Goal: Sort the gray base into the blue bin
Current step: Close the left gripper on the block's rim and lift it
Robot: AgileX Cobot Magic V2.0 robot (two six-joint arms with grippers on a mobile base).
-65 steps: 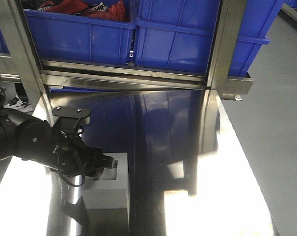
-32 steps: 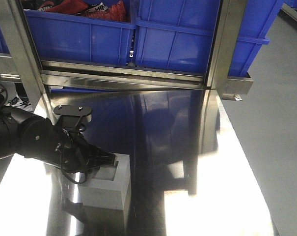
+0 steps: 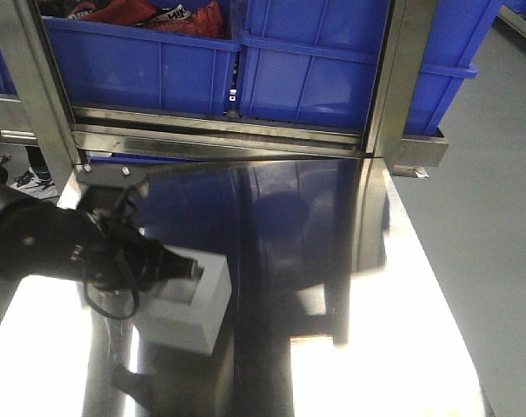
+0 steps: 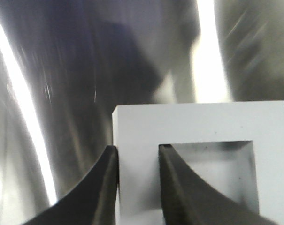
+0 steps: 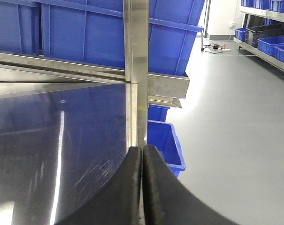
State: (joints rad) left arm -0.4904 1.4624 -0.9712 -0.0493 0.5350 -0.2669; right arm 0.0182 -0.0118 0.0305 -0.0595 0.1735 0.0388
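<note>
- Front view: left gripper (image 3: 171, 271) holds the gray base (image 3: 193, 304) tilted, seemingly just off the steel table (image 3: 402, 347). The blue bin (image 3: 315, 78) is well apart. Grasp made; carry and drop remain.
- Left wrist: fingers (image 4: 106, 183) clamp one wall of the base.
- Right wrist: right gripper (image 5: 142, 157) pressed together, empty.

Shiny, mirror-like steel table (image 3: 349, 295)

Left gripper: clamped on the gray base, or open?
Shut on it. In the wrist view the left gripper pinches one wall of the gray base: one jaw outside, the other inside the square recess, both against the wall.
</note>
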